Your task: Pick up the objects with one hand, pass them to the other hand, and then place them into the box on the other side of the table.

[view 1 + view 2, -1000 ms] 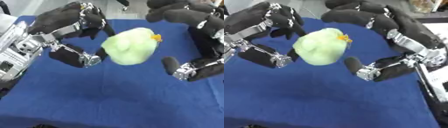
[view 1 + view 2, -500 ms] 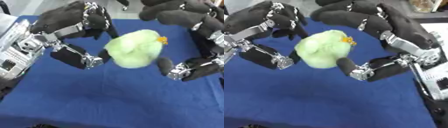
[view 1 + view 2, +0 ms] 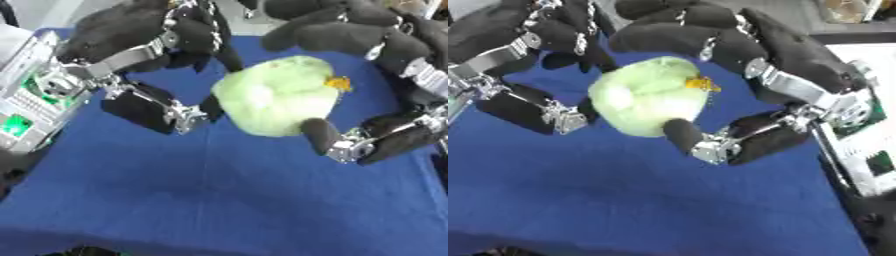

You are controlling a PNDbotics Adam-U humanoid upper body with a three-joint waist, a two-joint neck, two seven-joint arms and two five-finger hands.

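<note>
Left eye view: mid-handover above blue surface, left hand & right hand both curled round green plush; next, probably left lets go.

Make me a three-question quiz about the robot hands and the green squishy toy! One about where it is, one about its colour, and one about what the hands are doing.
1. Where is the green toy?
A. Up between both hands
B. Lying on the blue cloth
C. Inside a box

2. What colour is the small bit on the toy?
A. Purple
B. Orange
C. White

3. What is the right hand doing?
A. Resting flat on the table
B. Curling round the toy
C. Pointing away from the toy

Answers:
1. A: the left hand and right hand flank it above the blue cloth.
2. B: the orange bit shows near the top.
3. B: fingers arch over it, thumb beneath.
</note>
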